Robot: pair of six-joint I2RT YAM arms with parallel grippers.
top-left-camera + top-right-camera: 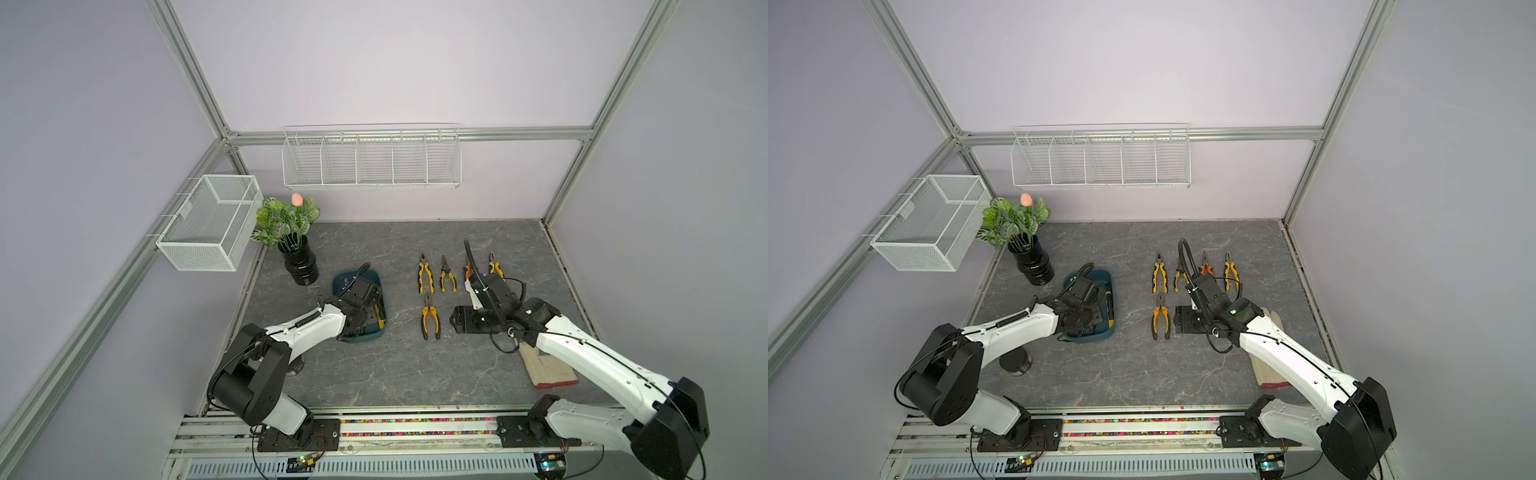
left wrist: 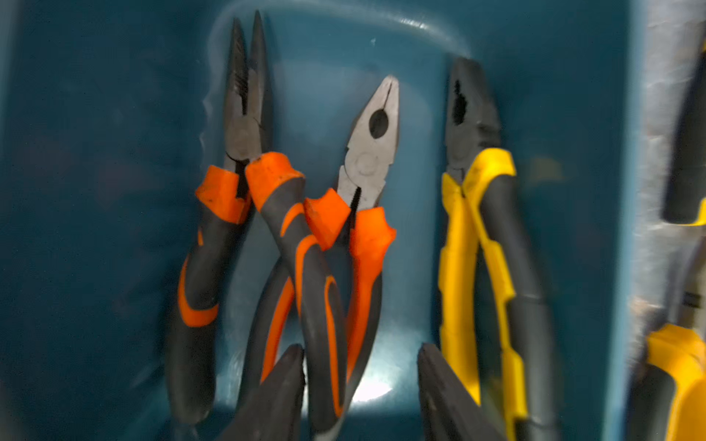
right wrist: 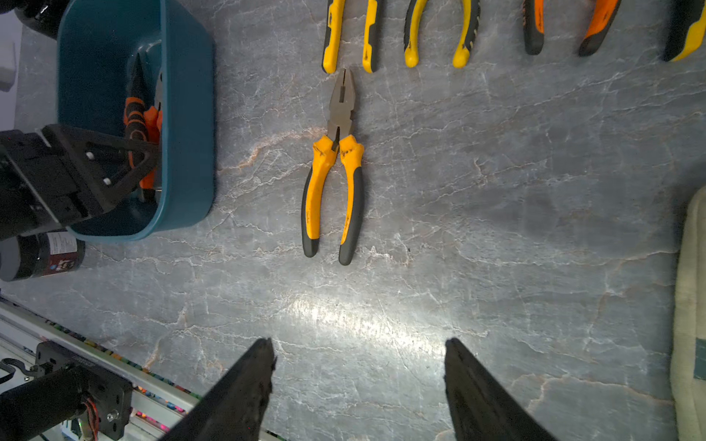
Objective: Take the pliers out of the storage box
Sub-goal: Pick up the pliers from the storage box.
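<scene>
inside the dark teal plastic storage box (image 2: 114, 152), the left gripper (image 2: 359, 345) stands half-open astride the orange-black blunt-nosed pliers (image 2: 368, 152), whose handles cross a neighbour's; centre on one pair before closing. the right gripper (image 3: 359, 340) hangs wide, empty.

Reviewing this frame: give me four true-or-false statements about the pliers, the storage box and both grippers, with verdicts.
1. Three pliers lie in the storage box. True: orange long-nosed pliers, orange blunt-nosed pliers and yellow blunt-nosed pliers.
2. The right gripper holds yellow pliers. False: it is open over bare tabletop, holding nothing.
3. Five pliers lie on the tabletop. True: a row of four and a lone pair.
4. The left gripper hangs above the tabletop, outside the box. False: it is down in the storage box, jaws apart around orange handles.
</scene>
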